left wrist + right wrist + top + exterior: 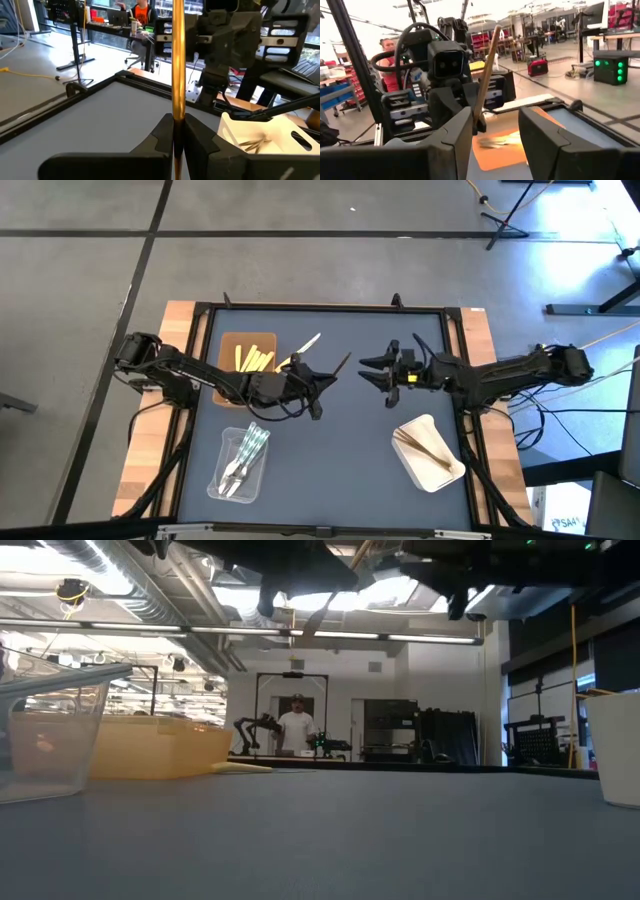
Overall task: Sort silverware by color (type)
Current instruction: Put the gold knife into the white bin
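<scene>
Left tool [176, 140] pinches a thin, flat tan wooden utensil [178, 60].

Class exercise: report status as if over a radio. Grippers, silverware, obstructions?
Left gripper shut on wooden utensil, mid-table, raised. Right gripper open, facing it, empty. Yellow pieces in brown tray, teal-and-white ones in clear tray, wooden ones in white tray. Nothing between the grippers.
</scene>
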Robot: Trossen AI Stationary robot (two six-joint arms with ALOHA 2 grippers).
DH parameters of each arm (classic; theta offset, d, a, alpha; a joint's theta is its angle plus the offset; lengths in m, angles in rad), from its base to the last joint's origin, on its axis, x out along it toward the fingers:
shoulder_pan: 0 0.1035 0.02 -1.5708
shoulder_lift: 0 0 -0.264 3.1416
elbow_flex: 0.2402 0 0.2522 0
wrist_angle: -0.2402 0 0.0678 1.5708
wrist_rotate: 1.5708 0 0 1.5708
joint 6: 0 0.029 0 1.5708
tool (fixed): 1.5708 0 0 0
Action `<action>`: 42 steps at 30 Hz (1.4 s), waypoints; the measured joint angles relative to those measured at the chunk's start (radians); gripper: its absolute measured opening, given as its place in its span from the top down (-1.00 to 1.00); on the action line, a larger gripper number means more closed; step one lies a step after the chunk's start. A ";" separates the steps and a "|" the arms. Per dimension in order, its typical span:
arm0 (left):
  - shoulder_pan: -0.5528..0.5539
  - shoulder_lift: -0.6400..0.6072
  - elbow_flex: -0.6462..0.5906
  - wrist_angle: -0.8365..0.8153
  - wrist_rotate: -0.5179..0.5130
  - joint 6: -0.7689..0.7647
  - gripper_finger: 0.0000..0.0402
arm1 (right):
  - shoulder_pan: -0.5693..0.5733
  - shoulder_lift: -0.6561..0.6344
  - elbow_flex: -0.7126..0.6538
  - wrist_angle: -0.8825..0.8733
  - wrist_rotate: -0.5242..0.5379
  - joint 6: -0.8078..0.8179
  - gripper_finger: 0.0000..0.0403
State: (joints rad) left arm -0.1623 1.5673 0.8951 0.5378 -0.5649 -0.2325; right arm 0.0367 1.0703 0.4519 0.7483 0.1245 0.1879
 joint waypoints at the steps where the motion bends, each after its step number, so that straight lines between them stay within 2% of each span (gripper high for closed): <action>1: 0.000 0.000 0.000 0.001 0.000 0.004 0.90 | -0.008 0.022 0.000 0.036 -0.015 -0.001 0.26; 4: 0.000 0.000 0.000 0.001 0.001 0.007 0.90 | -0.027 0.087 0.000 0.169 -0.060 -0.005 0.26; 8: 0.000 0.000 0.000 0.001 0.002 0.008 0.90 | -0.053 0.160 0.015 0.260 -0.103 -0.005 0.26; 16: 0.000 0.000 0.000 0.003 0.001 0.007 0.90 | -0.057 0.258 0.120 0.264 -0.143 -0.021 0.26; 25: -0.002 0.000 0.000 0.002 0.002 0.007 0.90 | -0.057 0.288 0.175 0.239 -0.141 -0.065 0.29; 30: -0.002 0.000 0.000 -0.001 0.003 0.007 0.90 | -0.057 0.288 0.176 0.236 -0.140 -0.065 0.46; 39: -0.003 0.000 0.000 -0.009 0.005 0.010 0.90 | -0.057 0.288 0.176 0.235 -0.143 -0.061 0.94; 42: -0.003 0.000 0.000 -0.010 0.006 0.011 0.90 | -0.057 0.288 0.176 0.235 -0.143 -0.058 0.95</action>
State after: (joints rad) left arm -0.1654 1.5673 0.8951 0.5282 -0.5587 -0.2214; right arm -0.0200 1.3582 0.6281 0.9833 -0.0181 0.1301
